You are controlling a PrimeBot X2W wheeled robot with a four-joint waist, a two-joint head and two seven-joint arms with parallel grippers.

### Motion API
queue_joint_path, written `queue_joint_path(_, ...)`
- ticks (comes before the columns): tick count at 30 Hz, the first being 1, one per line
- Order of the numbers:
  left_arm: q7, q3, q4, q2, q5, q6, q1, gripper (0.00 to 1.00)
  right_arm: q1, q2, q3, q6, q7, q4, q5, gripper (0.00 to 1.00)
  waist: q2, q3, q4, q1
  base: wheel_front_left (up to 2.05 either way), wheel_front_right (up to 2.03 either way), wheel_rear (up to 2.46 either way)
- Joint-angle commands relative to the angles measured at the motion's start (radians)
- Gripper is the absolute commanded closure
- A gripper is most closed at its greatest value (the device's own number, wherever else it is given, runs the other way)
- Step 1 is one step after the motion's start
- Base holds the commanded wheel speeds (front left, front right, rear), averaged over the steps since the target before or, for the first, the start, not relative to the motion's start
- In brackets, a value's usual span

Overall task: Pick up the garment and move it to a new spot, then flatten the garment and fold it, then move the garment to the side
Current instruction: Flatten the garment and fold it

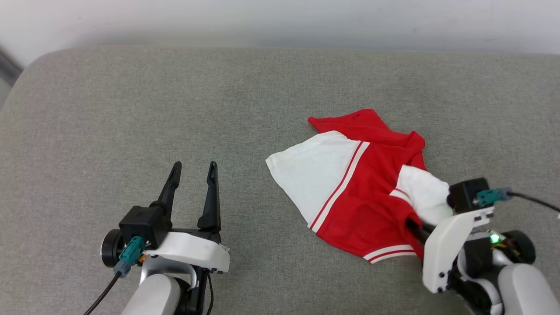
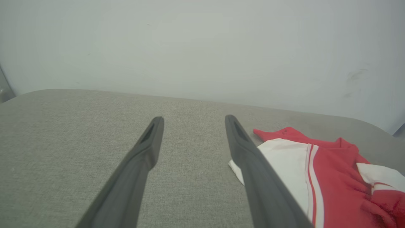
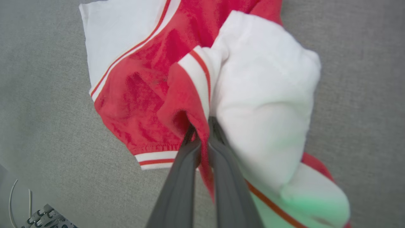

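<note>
The garment (image 1: 358,183), a red jersey with white sleeves and striped trim, lies crumpled on the grey cushion right of centre. Its lettering is hidden. My right gripper (image 1: 411,222) is at the garment's near right edge, shut on a fold of red and white cloth (image 3: 202,123), fingertips buried in it. My left gripper (image 1: 194,168) hovers open over bare cushion to the garment's left, nothing between its fingers (image 2: 152,139). In the left wrist view the garment (image 2: 329,177) shows at the lower right.
The grey fabric cushion (image 1: 175,109) spans the head view, with a rounded far left corner. A pale wall (image 1: 280,22) runs behind it. Wide bare cushion lies left and behind the garment.
</note>
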Motion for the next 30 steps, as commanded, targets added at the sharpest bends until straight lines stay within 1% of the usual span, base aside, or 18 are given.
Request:
queue_joint_path(1,-0.003,-0.001,0.005,-0.001,0.001,-0.004,-0.008,0.00,0.010,0.009,0.011,-0.001,-0.017,0.019,0.005,1.00,0.0000,0.004,0.002,0.0000,0.00,0.00,0.00)
queue_joint_path(2,-0.003,-0.001,0.006,-0.002,0.001,-0.005,-0.010,0.00,0.016,0.017,0.019,-0.001,-0.030,0.034,0.014,0.99,0.0000,0.006,0.002,0.0000,0.00,0.00,0.00)
queue_joint_path(3,-0.004,-0.002,0.008,-0.003,0.001,-0.005,-0.012,0.00,0.017,0.017,0.027,-0.001,-0.051,0.046,0.010,0.66,0.0000,0.007,0.001,0.0000,0.00,0.00,0.00)
queue_joint_path(4,-0.004,-0.003,0.009,-0.003,0.001,-0.006,-0.013,0.00,0.018,0.020,0.029,-0.001,-0.077,0.054,0.008,0.00,0.0000,0.008,0.001,0.0000,0.00,0.00,0.00)
queue_joint_path(7,-0.004,-0.004,0.013,0.001,0.004,-0.006,-0.011,0.00,0.022,0.018,0.031,-0.001,-0.167,0.059,-0.010,0.00,0.0000,0.005,-0.004,0.0000,0.00,0.00,0.00)
queue_joint_path(10,-0.005,-0.006,0.016,0.003,0.005,-0.006,-0.010,0.00,0.038,0.028,0.026,-0.001,-0.242,0.035,-0.012,0.00,0.0000,-0.002,-0.010,0.0000,0.00,0.00,0.00)
queue_joint_path(13,-0.005,-0.005,0.015,0.005,0.004,-0.001,-0.007,0.00,0.051,0.025,0.013,-0.001,-0.285,-0.007,-0.010,0.00,0.0000,-0.010,-0.018,0.0000,0.00,0.00,0.00)
queue_joint_path(16,-0.005,-0.005,0.014,0.005,0.002,0.002,-0.002,0.00,0.060,0.024,-0.019,-0.001,-0.300,-0.051,0.000,0.00,0.0000,-0.017,-0.025,0.0000,0.00,0.00,0.00)
queue_joint_path(19,-0.006,-0.004,0.012,0.006,0.000,0.002,0.000,0.00,0.062,0.010,-0.077,-0.001,-0.263,-0.070,0.011,0.00,0.0000,-0.021,-0.029,0.0000,0.00,0.00,0.00)
queue_joint_path(24,-0.006,-0.008,0.010,0.001,-0.001,0.000,-0.009,0.00,0.018,-0.037,-0.159,-0.001,-0.126,-0.042,0.047,0.00,0.0000,-0.011,-0.022,0.0000,0.00,0.00,0.00)
queue_joint_path(27,-0.007,-0.011,0.009,-0.004,0.001,-0.004,-0.022,0.00,-0.021,-0.073,-0.171,-0.001,-0.046,-0.019,0.075,0.00,0.0000,0.009,-0.007,0.0000,0.00,0.00,0.00)
queue_joint_path(30,-0.007,-0.014,0.012,-0.012,0.004,-0.009,-0.035,0.00,-0.060,-0.100,-0.154,-0.001,0.018,-0.004,0.096,0.00,0.0000,0.033,0.012,0.0000,0.00,0.00,0.00)
